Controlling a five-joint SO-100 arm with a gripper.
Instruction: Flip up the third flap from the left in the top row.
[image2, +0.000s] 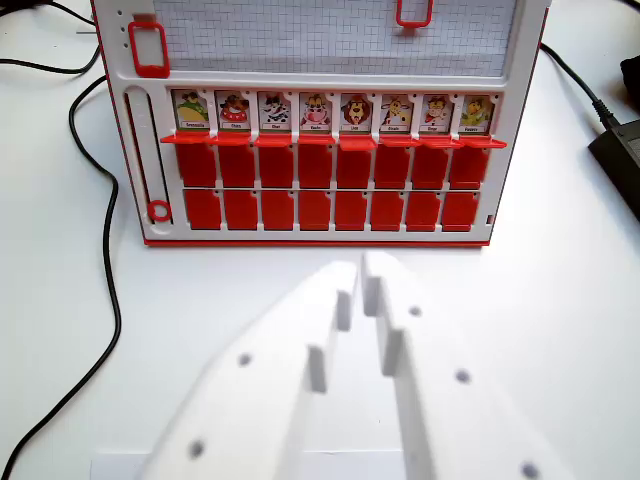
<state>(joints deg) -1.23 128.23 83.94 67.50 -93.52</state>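
A red and white flap board (318, 235) lies on the white table ahead of me. In its far row, several flaps stand upright and show cartoon animal cards; the third from the wrist view's left (275, 110) shows a black and white animal. The two nearer rows, such as the flap (277, 165) and the flap (277, 209), lie flat and red. My white gripper (360, 268) fills the foreground, just short of the board's near edge. Its fingers are shut with only a thin slit between them, and nothing is held.
A black cable (100, 200) curls along the table left of the board. A black adapter (622, 150) with its cable sits at the right edge. Behind the flaps, the gridded panel carries a red frame (148, 48); a red slider knob (158, 211) sits in the board's left slot.
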